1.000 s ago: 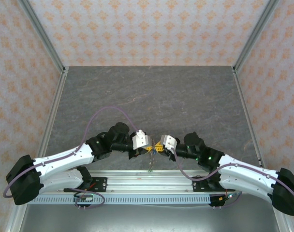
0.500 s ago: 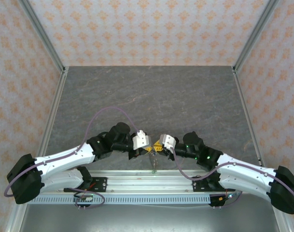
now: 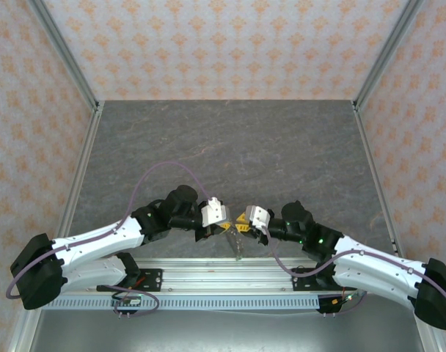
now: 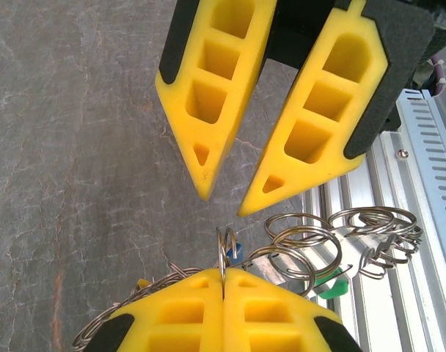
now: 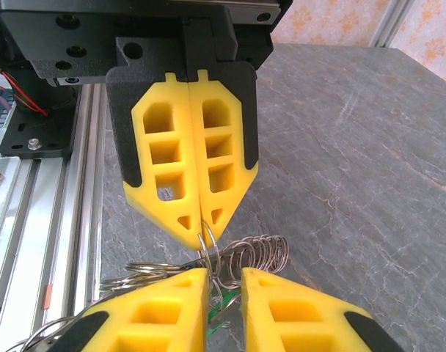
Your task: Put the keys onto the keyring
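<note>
Both grippers meet over the near edge of the table. My left gripper (image 3: pixel 224 229) (image 4: pixel 224 273) is shut on a thin metal ring (image 4: pixel 224 253) of the keyring bunch. Several small wire rings (image 4: pixel 305 242) fan out to its right, and another strand (image 4: pixel 120 317) runs off to the left. A blue-tagged key (image 4: pixel 235 251) and a green-tagged key (image 4: pixel 333 287) hang among them. Facing it, my right gripper (image 3: pixel 240 226) (image 5: pixel 224 275) has its jaws slightly apart, with ring wires (image 5: pixel 261 253) and a green tag (image 5: pixel 223 308) in the gap. In the right wrist view, the left gripper (image 5: pixel 202 229) pinches the ring (image 5: pixel 208 246).
The aluminium rail (image 3: pixel 223 268) (image 4: pixel 421 147) (image 5: pixel 32 198) runs along the near side of both grippers. The grey stone table (image 3: pixel 230 147) stretches away beyond them. Patterned walls (image 3: pixel 223 44) close in the back and both sides.
My right gripper's jaws have parted a little. The hanging keys have swung slightly right. The left gripper has stayed shut on the ring.
</note>
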You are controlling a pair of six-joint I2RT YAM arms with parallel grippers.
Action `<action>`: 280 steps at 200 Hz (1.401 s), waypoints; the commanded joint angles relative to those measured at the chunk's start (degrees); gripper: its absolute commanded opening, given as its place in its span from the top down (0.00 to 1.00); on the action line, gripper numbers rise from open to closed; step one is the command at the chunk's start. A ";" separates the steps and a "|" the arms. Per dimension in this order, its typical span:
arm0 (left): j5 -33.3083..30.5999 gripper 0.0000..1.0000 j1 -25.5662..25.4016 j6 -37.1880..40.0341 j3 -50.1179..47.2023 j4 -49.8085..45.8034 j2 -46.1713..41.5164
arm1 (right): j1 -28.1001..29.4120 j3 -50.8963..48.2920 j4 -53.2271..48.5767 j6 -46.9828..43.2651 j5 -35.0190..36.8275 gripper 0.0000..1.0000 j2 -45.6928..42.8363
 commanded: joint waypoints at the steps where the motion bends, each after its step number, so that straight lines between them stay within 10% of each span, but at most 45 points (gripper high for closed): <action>1: 0.80 1.00 -0.51 0.58 2.53 1.98 -0.17 | -0.10 -0.70 2.08 -0.47 -2.29 0.81 0.88; 102: 1.38 1.00 -0.50 1.00 2.97 1.69 0.21 | -0.12 0.65 7.61 0.15 -2.54 1.00 5.51; 191: -6.56 0.91 -0.47 2.99 6.00 -1.50 4.17 | -0.10 13.43 -14.71 -7.48 0.59 1.00 10.82; 280: -5.14 1.00 2.25 1.67 6.03 5.52 5.83 | -3.83 13.74 -8.12 -4.00 -5.80 0.98 13.76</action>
